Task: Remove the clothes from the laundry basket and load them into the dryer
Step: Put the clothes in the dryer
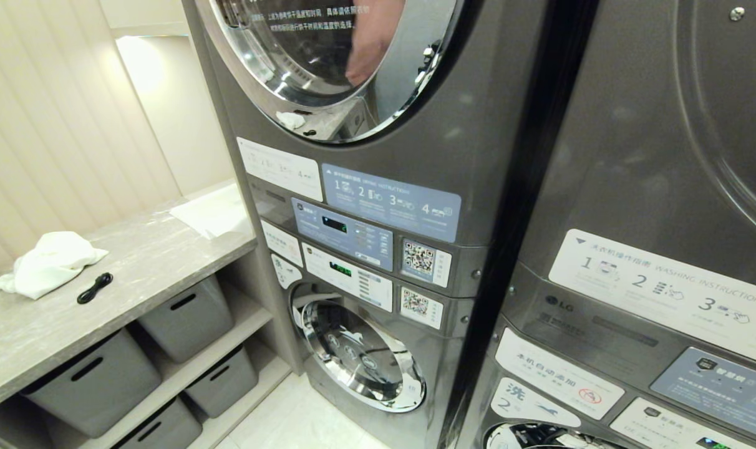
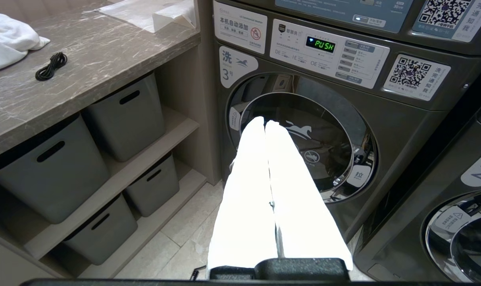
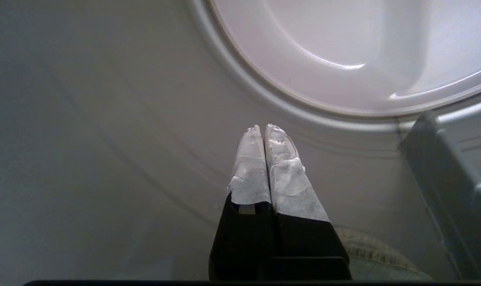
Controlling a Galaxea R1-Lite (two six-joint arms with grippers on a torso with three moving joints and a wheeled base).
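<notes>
Grey steel fronts fill the head view: a stacked washer-dryer (image 1: 378, 187) with a chrome-ringed round door (image 1: 328, 62) above and a second round porthole (image 1: 362, 355) below its control panels. Left of that stack, a white crumpled cloth (image 1: 47, 262) lies on a grey marble-look counter (image 1: 135, 262), just beside a coiled black cable (image 1: 95, 287); grey plastic storage bins (image 1: 184, 318) sit on shelves underneath. No laundry basket shows. The left gripper (image 2: 264, 127), white fingers pressed together and empty, points at the lower porthole. The right gripper (image 3: 262, 133), taped fingers closed on nothing, sits close against a pale curved drum surface (image 3: 343, 47).
</notes>
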